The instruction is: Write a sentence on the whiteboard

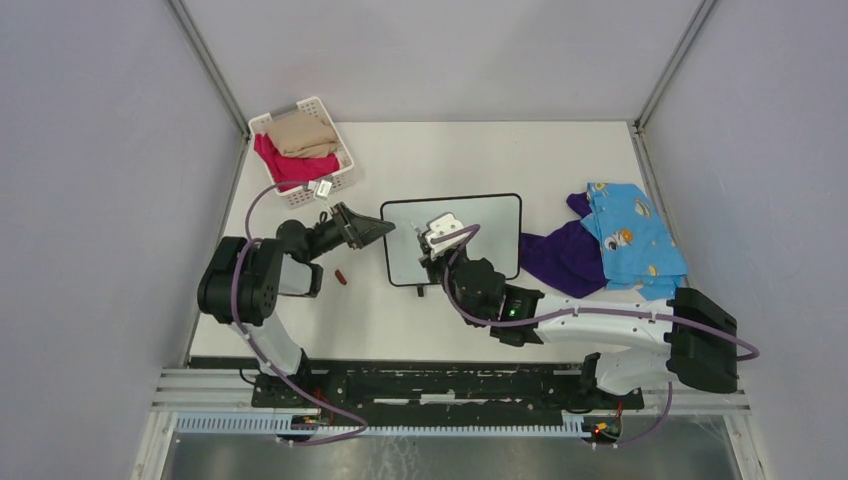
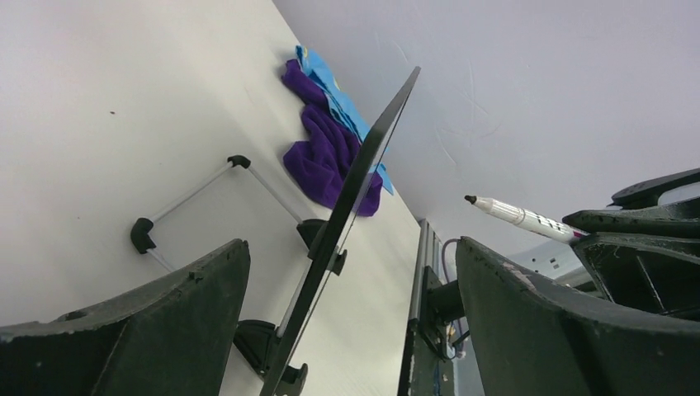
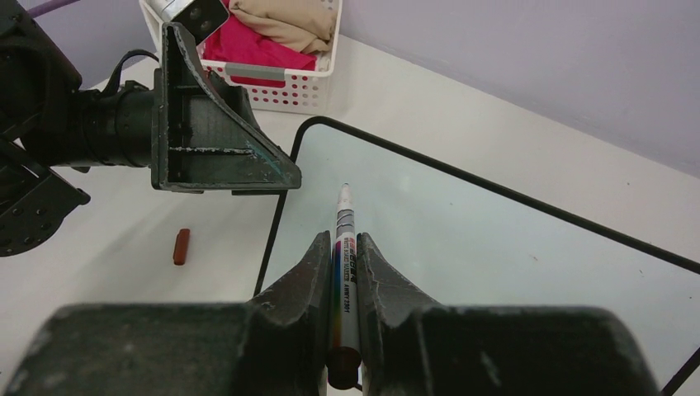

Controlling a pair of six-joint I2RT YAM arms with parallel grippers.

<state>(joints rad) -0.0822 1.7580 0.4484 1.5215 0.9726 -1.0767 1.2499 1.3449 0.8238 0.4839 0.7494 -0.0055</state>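
Whiteboard (image 1: 480, 235) is propped at a tilt on its wire stand at mid-table. A marker (image 3: 344, 216) is pinched between the jaws of the right gripper (image 3: 342, 252), its uncapped tip pointed over the board's left part. The left gripper (image 1: 385, 229) is spread wide just beside the board's left edge. A small reddish-brown object (image 1: 342, 275) is seen on the table nearby, and a white basket (image 1: 345, 165) of clothes farther back.

**Left jaws spread, right jaws pinched on a marker**

The left arm (image 1: 245, 285) is folded at the elbow, its forearm reaching to the right; the left gripper (image 2: 351, 313) points toward the other arm, fingers spread wide with nothing between them; the right arm (image 1: 600, 325) stretches leftward from its base; the right gripper (image 3: 342, 247) clamps a marker (image 3: 343, 216) by the barrel, tip jutting past the fingertips.
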